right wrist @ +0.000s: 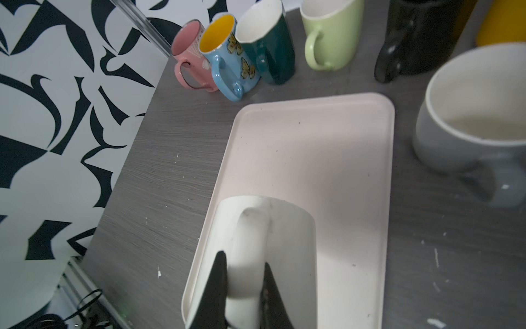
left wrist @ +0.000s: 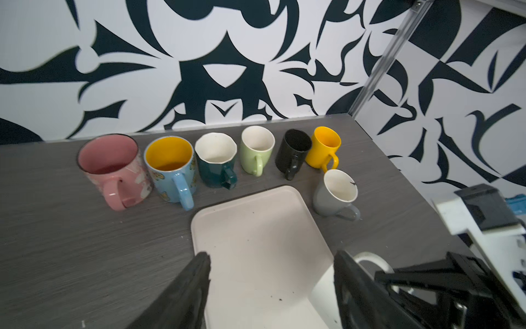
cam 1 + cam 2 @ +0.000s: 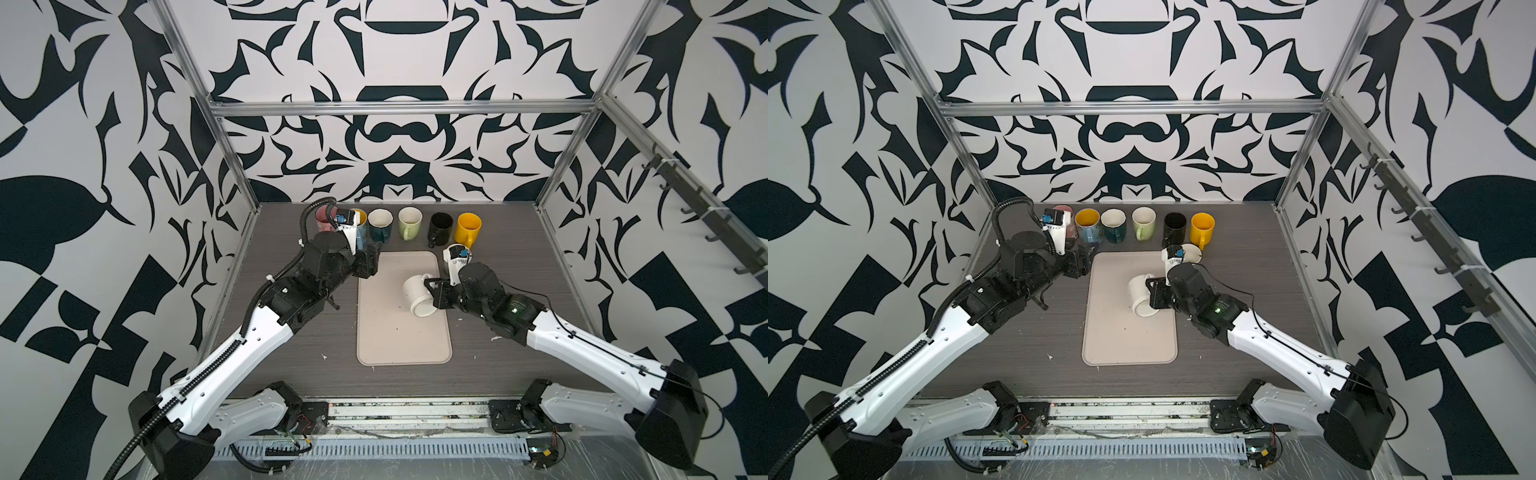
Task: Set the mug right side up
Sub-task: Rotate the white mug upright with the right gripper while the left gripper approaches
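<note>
Item: white mug (image 3: 415, 291) — over tray (image 3: 390, 345), tipped on side, mouth toward near edge; contact with tray unclear.
Right gripper (image 1: 244, 259): clamped on mug's handle.
Left gripper (image 2: 271, 256): jaws apart, empty, near tray's far corner.
Hazards for you: handle pinch looks narrow — mug may pivot or slip in it as you rotate upright, then drop on tray. Grey mug (image 2: 334, 196) stands just beside right wrist; wide wrist swing could knock it.
</note>
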Controlling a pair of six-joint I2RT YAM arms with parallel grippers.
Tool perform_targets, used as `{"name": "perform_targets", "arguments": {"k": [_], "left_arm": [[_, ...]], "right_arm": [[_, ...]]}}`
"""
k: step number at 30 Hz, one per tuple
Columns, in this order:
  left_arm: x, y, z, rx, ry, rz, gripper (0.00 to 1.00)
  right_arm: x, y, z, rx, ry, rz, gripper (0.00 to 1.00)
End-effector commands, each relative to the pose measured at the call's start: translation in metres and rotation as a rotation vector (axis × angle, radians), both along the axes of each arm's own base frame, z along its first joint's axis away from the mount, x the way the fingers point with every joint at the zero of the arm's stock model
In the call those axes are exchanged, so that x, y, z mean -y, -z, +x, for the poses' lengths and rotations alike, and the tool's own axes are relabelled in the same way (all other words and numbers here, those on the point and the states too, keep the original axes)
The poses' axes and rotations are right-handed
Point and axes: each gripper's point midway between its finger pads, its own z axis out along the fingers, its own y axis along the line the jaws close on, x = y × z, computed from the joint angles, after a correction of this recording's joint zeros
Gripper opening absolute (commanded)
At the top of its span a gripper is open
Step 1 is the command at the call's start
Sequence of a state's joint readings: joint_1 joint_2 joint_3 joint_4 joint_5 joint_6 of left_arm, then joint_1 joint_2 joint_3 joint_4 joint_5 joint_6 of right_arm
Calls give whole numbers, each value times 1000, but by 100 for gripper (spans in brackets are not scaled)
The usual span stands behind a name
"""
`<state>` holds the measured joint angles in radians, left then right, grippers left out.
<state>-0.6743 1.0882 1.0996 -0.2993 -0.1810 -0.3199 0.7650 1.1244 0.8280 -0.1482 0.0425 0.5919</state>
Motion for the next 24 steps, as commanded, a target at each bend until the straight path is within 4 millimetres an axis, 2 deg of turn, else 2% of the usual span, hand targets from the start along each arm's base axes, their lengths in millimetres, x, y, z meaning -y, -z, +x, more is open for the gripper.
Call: {"name": "perform_targets", "arguments": {"k": [1,11,15,17,21,24], "left_arm": [[12,6,-13,-109,107,-76,72],[42,2,-27,-290,330,-228,71],[47,16,-28,-427,348,-197,69],[53,30,-31,-532,373,-186,68],[64,33,-42,-649,452,-220,64],[61,30,-44,-655,456,-215,63]], "right_arm": [[-7,-62,14,316,-35,-1,0],[-25,-75,-1,606,-108,-198,0],[-35,-85,-12,755,-133,-322,0],[-39,-91,-17,826,-133,-386,0],[-44,-96,-19,946,-104,-510,0],[-45,-97,-17,1014,-70,-605,0]]}}
